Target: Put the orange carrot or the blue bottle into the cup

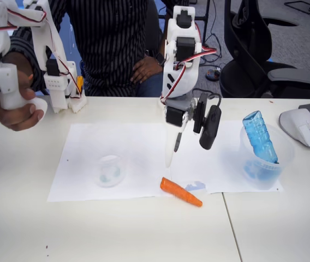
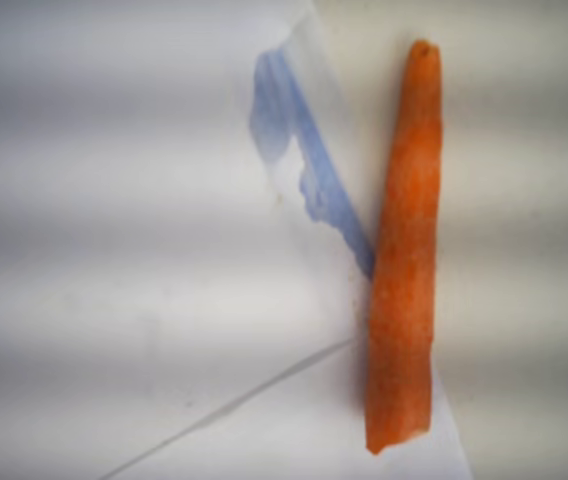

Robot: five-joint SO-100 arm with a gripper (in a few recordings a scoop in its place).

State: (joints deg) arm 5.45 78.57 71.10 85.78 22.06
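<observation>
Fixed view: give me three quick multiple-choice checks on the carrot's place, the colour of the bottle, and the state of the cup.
1. Where does the orange carrot lie?
A. inside the cup
B. on the table at the paper's front edge
C. in the frosted tub

2. What colour is the bottle?
A. light blue
B. green
C. red

3. What is the state of the cup?
A. tipped on its side
B. upright with the carrot in it
C. upright and empty

Answers:
1 B: the carrot rests flat by the sheets' lower edge, below the hand, and the wrist view shows it lying across a paper corner.
2 A: the translucent bottle leaning in the frosted tub is light blue.
3 C: the clear cup stands on the left paper with nothing inside.
</observation>
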